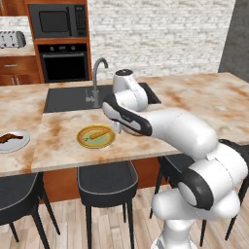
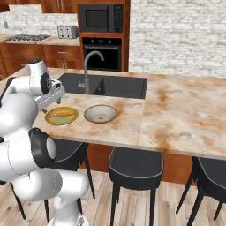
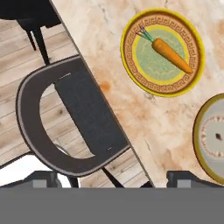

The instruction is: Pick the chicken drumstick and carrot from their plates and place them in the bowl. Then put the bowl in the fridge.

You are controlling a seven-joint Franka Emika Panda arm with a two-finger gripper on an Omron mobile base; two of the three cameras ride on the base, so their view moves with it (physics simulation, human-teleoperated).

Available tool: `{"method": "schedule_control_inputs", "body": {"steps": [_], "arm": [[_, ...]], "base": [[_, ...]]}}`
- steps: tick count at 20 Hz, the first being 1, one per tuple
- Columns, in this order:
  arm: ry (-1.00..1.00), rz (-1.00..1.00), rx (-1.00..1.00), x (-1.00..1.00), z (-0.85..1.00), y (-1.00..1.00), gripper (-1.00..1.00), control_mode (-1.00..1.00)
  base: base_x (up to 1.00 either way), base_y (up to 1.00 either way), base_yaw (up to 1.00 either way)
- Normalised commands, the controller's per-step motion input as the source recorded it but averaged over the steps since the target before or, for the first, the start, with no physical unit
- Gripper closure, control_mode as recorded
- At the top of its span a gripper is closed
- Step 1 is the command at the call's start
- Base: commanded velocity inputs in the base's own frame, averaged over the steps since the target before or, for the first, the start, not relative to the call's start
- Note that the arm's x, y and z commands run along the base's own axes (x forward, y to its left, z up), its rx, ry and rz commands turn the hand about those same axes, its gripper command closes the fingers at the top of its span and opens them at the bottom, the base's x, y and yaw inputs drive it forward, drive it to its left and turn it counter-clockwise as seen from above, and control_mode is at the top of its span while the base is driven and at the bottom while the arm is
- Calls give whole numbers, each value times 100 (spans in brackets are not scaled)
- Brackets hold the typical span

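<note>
The carrot (image 3: 172, 54) lies slantwise on the yellow-rimmed plate (image 3: 131, 68) with the green centre, near the front edge of the marble counter (image 1: 58, 141), its leafy end pointing away from the bowl (image 2: 100, 114). That tan bowl sits just beside the plate, apart from it, and I see nothing in it. The chicken drumstick (image 1: 10, 138) rests on the grey-white plate (image 1: 19, 145) well off to the left along the counter, though at that size I can only make out a dark brown shape. My claw (image 3: 112, 177) hangs above the counter's edge with its two fingers spread wide and nothing between them, looking down on a dark stool (image 3: 83, 127) and the wooden floor. Behind the plate are the black sink (image 2: 119, 86) and its tap (image 2: 86, 70).
</note>
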Motion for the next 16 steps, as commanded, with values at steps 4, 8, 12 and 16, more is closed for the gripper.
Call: {"method": "schedule_control_inputs", "body": {"steps": [4,8,12,16], "arm": [[0,0,-14,45,-32,18,-100,-100],[-5,1,-8,42,-35,19,-100,-100],[-1,0,0,41,-31,18,-100,-100],[1,0,-1,42,-27,17,-100,-100]], "base": [[0,0,0],[0,0,0],[0,0,0],[0,0,0]]}}
